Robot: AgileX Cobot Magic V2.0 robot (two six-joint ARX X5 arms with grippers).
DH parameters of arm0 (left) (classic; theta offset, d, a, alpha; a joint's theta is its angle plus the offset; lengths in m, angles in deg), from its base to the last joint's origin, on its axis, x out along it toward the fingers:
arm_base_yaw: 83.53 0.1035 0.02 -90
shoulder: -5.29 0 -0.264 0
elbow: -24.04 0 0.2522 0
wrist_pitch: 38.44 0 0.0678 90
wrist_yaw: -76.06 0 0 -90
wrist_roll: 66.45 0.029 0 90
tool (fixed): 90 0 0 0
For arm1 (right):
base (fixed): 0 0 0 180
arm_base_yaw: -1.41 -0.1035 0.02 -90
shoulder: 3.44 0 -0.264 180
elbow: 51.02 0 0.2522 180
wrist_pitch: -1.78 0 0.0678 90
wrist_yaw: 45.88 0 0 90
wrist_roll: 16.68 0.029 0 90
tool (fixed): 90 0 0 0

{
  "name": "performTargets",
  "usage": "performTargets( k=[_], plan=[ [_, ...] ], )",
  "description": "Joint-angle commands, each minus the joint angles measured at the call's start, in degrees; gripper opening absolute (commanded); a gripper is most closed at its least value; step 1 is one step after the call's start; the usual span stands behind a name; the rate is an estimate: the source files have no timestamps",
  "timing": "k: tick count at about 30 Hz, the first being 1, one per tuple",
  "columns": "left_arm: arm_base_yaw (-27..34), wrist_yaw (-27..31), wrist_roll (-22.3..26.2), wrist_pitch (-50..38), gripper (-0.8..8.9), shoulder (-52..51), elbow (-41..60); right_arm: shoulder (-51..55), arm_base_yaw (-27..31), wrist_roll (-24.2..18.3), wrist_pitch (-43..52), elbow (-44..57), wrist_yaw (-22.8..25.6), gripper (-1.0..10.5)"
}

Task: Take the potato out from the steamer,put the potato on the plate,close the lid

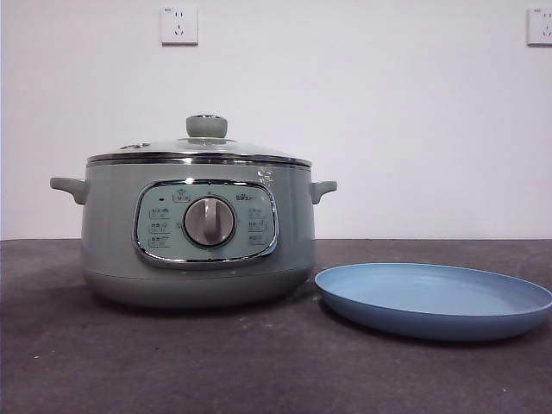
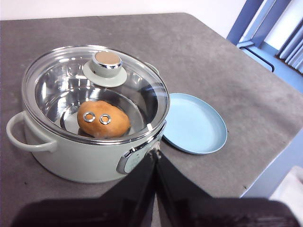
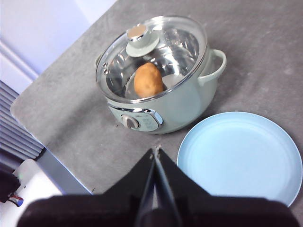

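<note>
Steamer (image 1: 197, 237) stands on the dark grey table (image 1: 259, 371), control panel and silver dial (image 1: 210, 222) facing the front camera. Glass lid (image 1: 200, 148) is seated on the steamer rim, pale green knob (image 1: 207, 127) upright at centre.

Potato (image 2: 103, 119) lies inside the steamer, seen through the lid from both wrist cameras; it rests on the steel floor of the pot, toward the control-panel side. Two bright ring reflections sit over it in the left wrist view.

Light-blue plate (image 1: 434, 299) lies flat on the table at roughly 3 o'clock of the steamer as seen from the front. Its rim is just beside the steamer base; whether they touch is hard to say from these angles, though a narrow gap seems to show in the right wrist view.

Left gripper (image 2: 155, 153) hangs in the air above the table on the panel side of the steamer, jaws pressed together, nothing between them.

Right gripper (image 3: 155, 150) hangs above the table near the plate's edge, jaws likewise closed tip to tip and carrying nothing.

Two wall sockets (image 1: 179, 25) on the white wall behind.
</note>
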Motion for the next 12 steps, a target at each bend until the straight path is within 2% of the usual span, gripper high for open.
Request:
performTargets(
  k=[1, 3, 4, 6, 7, 8, 9, 10, 12],
  plan=[
    [-0.24, 0.11, 1.38, -0.11, -0.03, 0.48, -0.17, 0.11, -0.26, -1.05, 0.24, -0.17, -0.28, 0.0],
    [-0.24, 0.13, 1.36, -0.04, 0.09, 0.61, -0.39, 0.11, -0.26, -0.92, 0.33, -0.17, -0.26, 0.1],
    [-0.24, 0.17, 1.33, -0.02, 0.49, 0.61, -0.55, 0.11, -0.26, -0.9, 0.33, -0.17, -0.28, 0.1],
    [-0.24, 0.28, 1.33, -0.11, 3.09, 0.61, -0.92, 0.11, -0.26, -0.87, 0.33, -0.17, -0.26, 1.7],
    [-0.24, 0.44, 1.33, -0.13, 4.83, 0.61, -1.14, 0.11, -0.26, -0.66, 0.33, -0.17, -0.26, 2.8],
    [-0.24, 0.48, 1.33, -0.15, 6.1, 0.61, -1.38, 0.11, -0.26, -0.31, 0.35, -0.17, -0.24, 4.2],
    [-0.24, 0.46, 1.33, -0.15, 6.63, 0.61, -1.62, 0.11, -0.26, -0.22, 0.39, -0.17, -0.24, 5.3],
    [-0.24, 0.42, 1.33, -0.33, 6.69, 0.61, -1.7, 0.11, -0.26, -0.2, 0.42, -0.17, -0.24, 6.0],
    [-0.24, 0.42, 1.33, -0.31, 6.66, 0.61, -1.75, 0.11, -0.26, 0.17, 0.44, -0.17, -0.24, 6.3]
  ],
)
